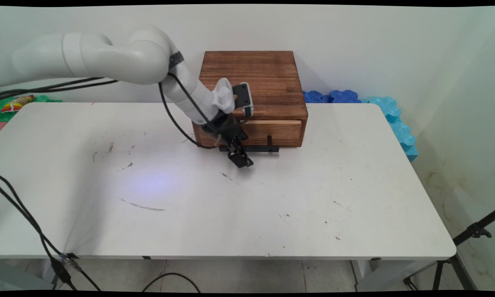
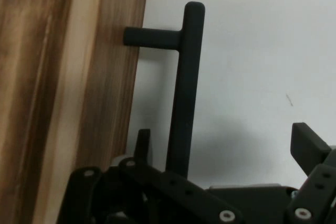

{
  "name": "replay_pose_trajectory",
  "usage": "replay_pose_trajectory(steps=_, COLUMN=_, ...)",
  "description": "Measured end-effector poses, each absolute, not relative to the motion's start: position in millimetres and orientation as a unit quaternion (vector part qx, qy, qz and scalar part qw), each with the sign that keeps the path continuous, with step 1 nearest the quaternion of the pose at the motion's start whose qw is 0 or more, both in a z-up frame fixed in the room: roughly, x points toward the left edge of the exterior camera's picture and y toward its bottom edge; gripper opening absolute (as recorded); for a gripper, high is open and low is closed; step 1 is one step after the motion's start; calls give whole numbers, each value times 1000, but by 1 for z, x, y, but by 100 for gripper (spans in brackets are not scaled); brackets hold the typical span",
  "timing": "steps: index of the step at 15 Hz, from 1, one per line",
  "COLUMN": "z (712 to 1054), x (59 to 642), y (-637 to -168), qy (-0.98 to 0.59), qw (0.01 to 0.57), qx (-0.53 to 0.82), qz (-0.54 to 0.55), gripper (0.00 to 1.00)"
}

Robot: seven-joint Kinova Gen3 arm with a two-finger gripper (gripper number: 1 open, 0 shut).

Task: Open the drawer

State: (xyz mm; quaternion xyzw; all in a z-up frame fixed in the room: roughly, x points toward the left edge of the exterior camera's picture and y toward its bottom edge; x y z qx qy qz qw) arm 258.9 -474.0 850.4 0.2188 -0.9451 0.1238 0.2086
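Observation:
A dark wooden box stands at the back of the white table, with a lighter drawer front facing the near side. A black bar handle runs across the drawer on short posts. My gripper is at the left part of this handle and points down towards the table. In the hand view the bar passes between my fingers, close to one finger, while the other stands well clear. The gripper is open and holds nothing.
Blue foam mats lie behind and beside the table's right end. A black tripod stands at the lower right. Cables hang at the table's left edge, and a green and red packet lies at the far left.

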Motion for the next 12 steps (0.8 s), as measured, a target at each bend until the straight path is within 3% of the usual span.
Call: replay_pose_trajectory(steps=12, z=817, x=236, y=-486, qy=-958, qw=187, qx=185, qz=118, gripper=100)
